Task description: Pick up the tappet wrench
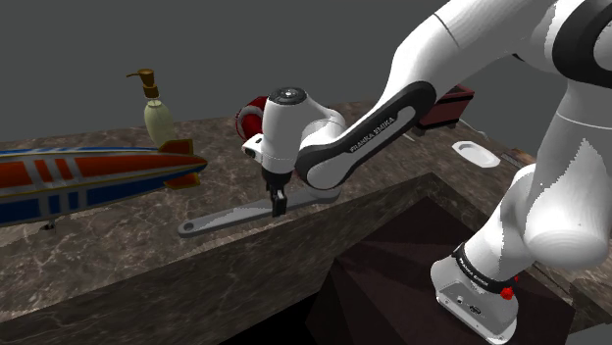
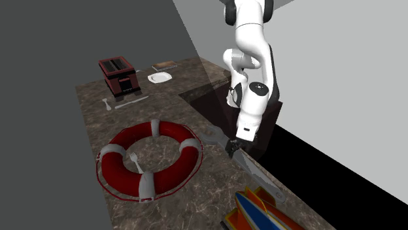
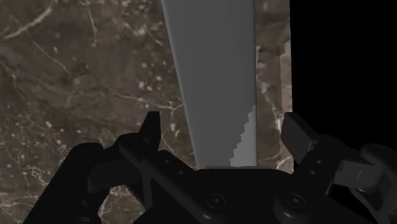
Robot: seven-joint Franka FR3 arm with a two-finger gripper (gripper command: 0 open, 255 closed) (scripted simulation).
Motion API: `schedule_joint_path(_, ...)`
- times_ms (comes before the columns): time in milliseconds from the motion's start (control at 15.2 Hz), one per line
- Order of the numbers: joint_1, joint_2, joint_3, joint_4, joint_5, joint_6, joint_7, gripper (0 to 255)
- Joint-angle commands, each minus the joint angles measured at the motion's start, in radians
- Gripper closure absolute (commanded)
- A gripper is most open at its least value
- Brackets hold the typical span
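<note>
1. Far left of the shoulder view there's a red, white and blue striped model with a pump bottle behind it. Neither looks like it's in the way.
2. Next over is the tappet wrench, a long, flat grey bar. It lies flat on the dark marbled counter, running along close to the front edge.
3. The gripper is right down over the shaft. In the wrist view the fingers are spread wide, one on each side of the bar, with counter showing in both gaps. So it's straddling the wrench and holding nothing yet.
4. My guess on handling:
   - It's stiff, thin and smooth-sided, with a bit of weight to it.
   - Pinching across the narrow width is the obvious grip.
   - Being so long, it'll want to droop or swivel if it's taken off-centre.
   - From here the gripper seems to sit a little towards one end, so I'd want a firm squeeze.
5. Off to the right, a dark red toaster and a small white dish sit well apart from all this.
</note>
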Motion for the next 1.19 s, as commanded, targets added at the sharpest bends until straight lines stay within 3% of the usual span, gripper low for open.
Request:
schedule_joint_path(0, 0.003, 0.022, -0.007, -0.001, -0.014, 0.022, 0.008, 0)
schedule_joint_path(264, 0.010, 0.051, -0.017, 0.000, -0.032, 0.049, 0.023, 0)
schedule_joint_path(330, 0.010, 0.052, -0.018, -0.001, -0.032, 0.051, 0.022, 255)
schedule_joint_path(1122, 0.002, 0.017, -0.005, -0.001, -0.011, 0.018, 0.006, 255)
